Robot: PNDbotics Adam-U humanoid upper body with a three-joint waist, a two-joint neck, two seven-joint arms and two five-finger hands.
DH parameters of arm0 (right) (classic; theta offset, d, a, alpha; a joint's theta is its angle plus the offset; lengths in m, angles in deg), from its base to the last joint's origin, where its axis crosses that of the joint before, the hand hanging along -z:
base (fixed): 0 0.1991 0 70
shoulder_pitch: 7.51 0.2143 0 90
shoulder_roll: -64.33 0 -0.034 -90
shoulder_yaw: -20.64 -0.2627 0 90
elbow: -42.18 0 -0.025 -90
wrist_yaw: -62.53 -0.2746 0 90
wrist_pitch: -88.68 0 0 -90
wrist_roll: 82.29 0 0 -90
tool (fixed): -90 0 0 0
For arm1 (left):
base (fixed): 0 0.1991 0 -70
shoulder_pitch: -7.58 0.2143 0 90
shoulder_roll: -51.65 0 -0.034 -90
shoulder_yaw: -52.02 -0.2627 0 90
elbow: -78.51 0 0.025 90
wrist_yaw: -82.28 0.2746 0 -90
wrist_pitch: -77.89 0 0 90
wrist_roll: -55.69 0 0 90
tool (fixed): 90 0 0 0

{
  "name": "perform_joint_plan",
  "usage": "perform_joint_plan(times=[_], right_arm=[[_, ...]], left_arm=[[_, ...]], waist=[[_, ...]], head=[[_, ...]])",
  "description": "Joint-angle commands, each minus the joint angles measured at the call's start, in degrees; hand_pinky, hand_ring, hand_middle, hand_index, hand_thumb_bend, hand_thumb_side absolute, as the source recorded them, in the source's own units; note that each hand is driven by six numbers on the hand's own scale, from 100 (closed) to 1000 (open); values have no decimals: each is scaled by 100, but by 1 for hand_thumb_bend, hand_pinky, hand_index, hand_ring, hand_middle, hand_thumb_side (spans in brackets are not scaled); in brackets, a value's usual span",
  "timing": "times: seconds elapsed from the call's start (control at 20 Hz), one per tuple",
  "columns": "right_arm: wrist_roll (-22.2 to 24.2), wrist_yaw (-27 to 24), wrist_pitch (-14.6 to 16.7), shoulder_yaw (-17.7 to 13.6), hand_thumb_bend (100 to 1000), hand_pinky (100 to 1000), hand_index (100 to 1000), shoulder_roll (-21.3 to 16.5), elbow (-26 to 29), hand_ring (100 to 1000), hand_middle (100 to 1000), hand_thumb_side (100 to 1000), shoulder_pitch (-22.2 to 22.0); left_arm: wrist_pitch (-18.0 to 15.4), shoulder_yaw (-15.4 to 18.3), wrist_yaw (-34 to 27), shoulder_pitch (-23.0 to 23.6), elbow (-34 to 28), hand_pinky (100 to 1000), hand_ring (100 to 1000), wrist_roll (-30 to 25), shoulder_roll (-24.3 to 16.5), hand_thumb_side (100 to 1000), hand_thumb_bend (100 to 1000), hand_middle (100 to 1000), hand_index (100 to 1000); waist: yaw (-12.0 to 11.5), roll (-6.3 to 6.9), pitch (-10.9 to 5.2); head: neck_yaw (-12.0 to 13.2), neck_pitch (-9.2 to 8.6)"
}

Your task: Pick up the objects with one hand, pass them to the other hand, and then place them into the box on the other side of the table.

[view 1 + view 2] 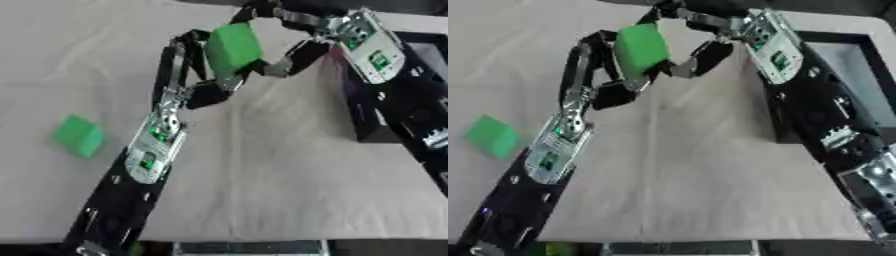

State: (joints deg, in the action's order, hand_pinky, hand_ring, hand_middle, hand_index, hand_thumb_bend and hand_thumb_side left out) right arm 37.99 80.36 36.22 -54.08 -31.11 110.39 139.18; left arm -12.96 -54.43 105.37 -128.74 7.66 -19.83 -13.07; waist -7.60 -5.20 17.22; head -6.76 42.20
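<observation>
Midway through the handover, only the left hand (197, 87) has fingers curled on the green block (233, 47) and the right hand's are still open around it, so the right must grip it and the left let go before the box (846, 75).

A robot test bench, most likely a lab.

The worktop (262, 190) is covered with a plain beige cloth, creased in places, and carries only staged props: 2 plain green foam-like blocks, one (233, 48) held up between the robot's hands and one (79, 135) lying on the cloth at the left, plus a black open box (833, 85) with a grey floor at the right edge. Nothing domestic or for sale shows; the bare, uniform setup points to a place for robot handling trials.
</observation>
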Motion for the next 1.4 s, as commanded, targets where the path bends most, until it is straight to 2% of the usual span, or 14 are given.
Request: perform_joint_plan(times=[0.05, 0.25, 0.45, 0.65, 1.1, 1.2, 1.4], right_arm=[[1297, -160, 1151, -34, 131, 1000, 706, -125, 50, 859, 602, 297, 84], [1322, -301, 1057, -59, 120, 994, 676, -132, 73, 847, 576, 283, 81], [1308, -380, 997, -64, 130, 983, 660, -146, 129, 840, 564, 275, 82], [1276, -383, 952, -86, 122, 975, 638, -157, 141, 829, 547, 267, 74], [1136, -388, 871, -112, 100, 959, 583, -176, 169, 804, 509, 255, 71], [1109, -377, 861, -118, 100, 957, 575, -178, 170, 798, 503, 253, 66], [1048, -357, 838, -130, 100, 955, 563, -180, 177, 791, 495, 247, 60]], left_arm=[[-47, -38, 126, -88, -115, 488, 371, -6, 46, 100, 193, 289, 480], [-53, -30, 276, -84, -97, 559, 449, -47, 35, 100, 216, 392, 575], [-36, -14, 425, -81, -84, 589, 490, -102, 25, 100, 211, 445, 639], [-1, 6, 488, -66, -77, 607, 532, -74, 20, 100, 267, 493, 692], [-9, 22, 475, -47, -69, 666, 660, 95, -13, 468, 436, 650, 807], [-28, 25, 500, -44, -67, 676, 685, 114, -19, 578, 485, 681, 833], [-32, 31, 568, -32, -40, 691, 718, 119, -31, 680, 514, 717, 870]], waist=[[-2, 24, -111], [-4, 27, -113], [-5, 28, -116], [-2, 31, -116], [-2, 46, -114], [-5, 45, -114], [-8, 46, -115]], head=[[-18, 12], [-19, 13], [-15, 10], [-18, 10], [-26, 18], [-26, 13], [-22, 5]])
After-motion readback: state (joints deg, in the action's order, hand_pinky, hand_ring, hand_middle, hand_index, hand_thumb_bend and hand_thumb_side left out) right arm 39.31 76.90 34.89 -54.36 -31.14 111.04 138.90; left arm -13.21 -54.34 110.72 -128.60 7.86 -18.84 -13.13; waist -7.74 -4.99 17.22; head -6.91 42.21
